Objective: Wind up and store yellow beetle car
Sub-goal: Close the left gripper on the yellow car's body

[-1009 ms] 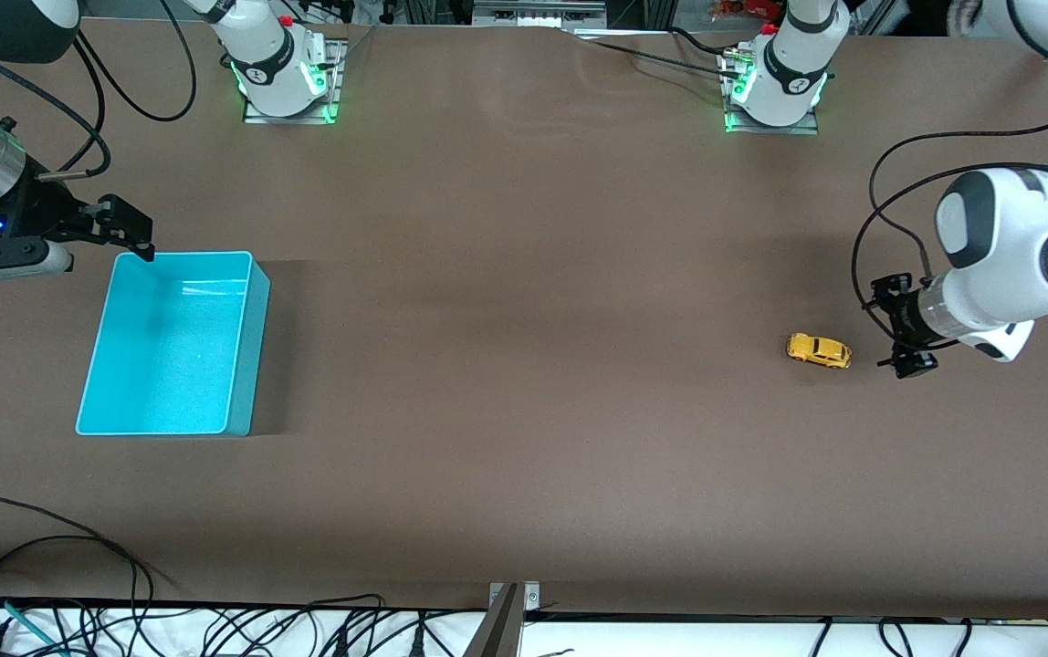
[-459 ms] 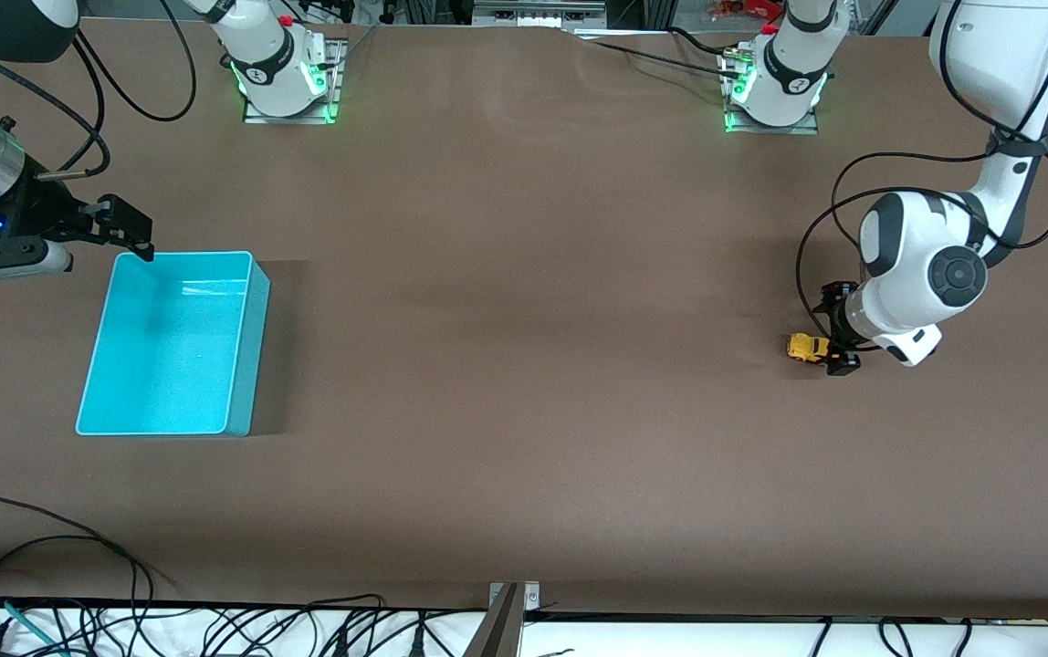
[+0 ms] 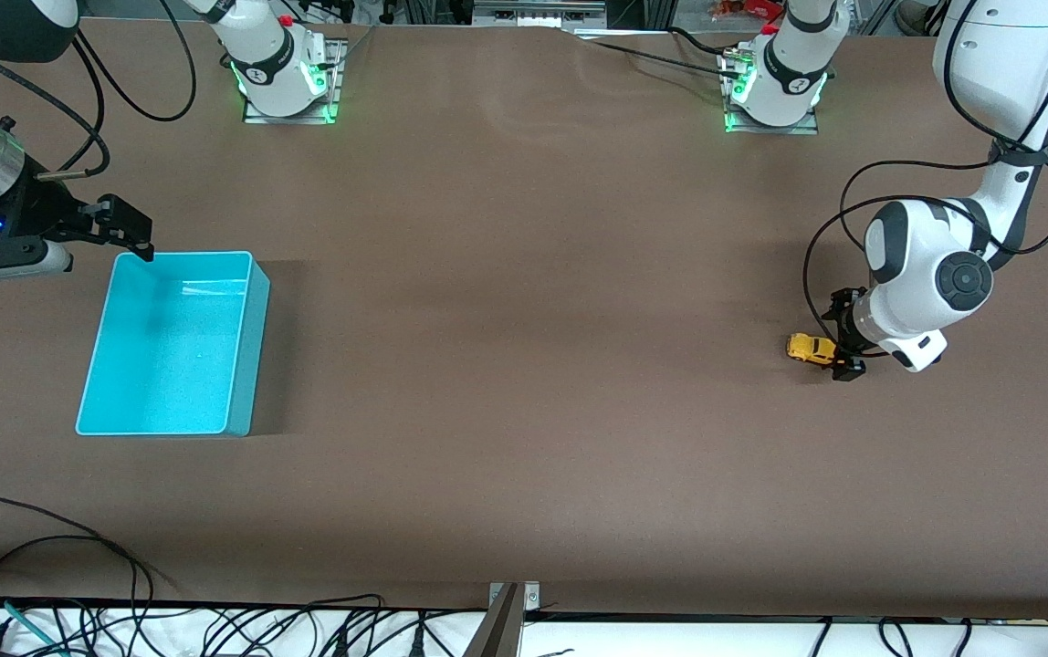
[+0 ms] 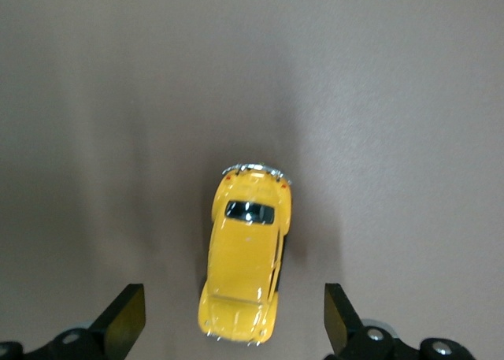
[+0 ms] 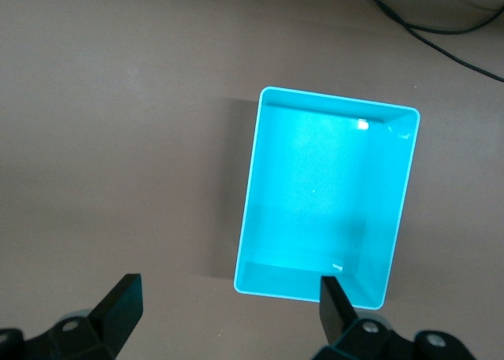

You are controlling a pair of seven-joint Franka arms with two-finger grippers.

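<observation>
front view: the left claw [image 3: 843,351] was down at the table [image 3: 524,383] toward the left arm's end, its jaws spread wide and gripping nothing. the yellow beetle car [image 3: 810,349] sat on the table with one end reaching in between the claw's fingers, the rest of the body sticking out toward the right arm's end; whether a finger touched it could not be told here. the right claw [image 3: 127,228] hung in the air at the right arm's end, just over the corner of the turquoise bin [image 3: 248,365] nearest the arm bases, jaws spread and empty, the arm waiting. the bin stood open on the table, well apart from the car, with nothing seen inside. black cables [image 3: 77,584] lay along the table edge nearest the camera.

left wrist view: the car [image 4: 246,254] stood on its wheels between the two dark fingertips [image 4: 126,317], its length running straight out from the claw, one end level with the fingertips and a chrome bumper at the other end. bare table showed on each side between car and fingertip, so the claw was released.

right wrist view: the turquoise bin [image 5: 252,210] lay below the right claw's spread fingertips [image 5: 122,301], one fingertip over the bin's rim and the other over bare table beside it.
</observation>
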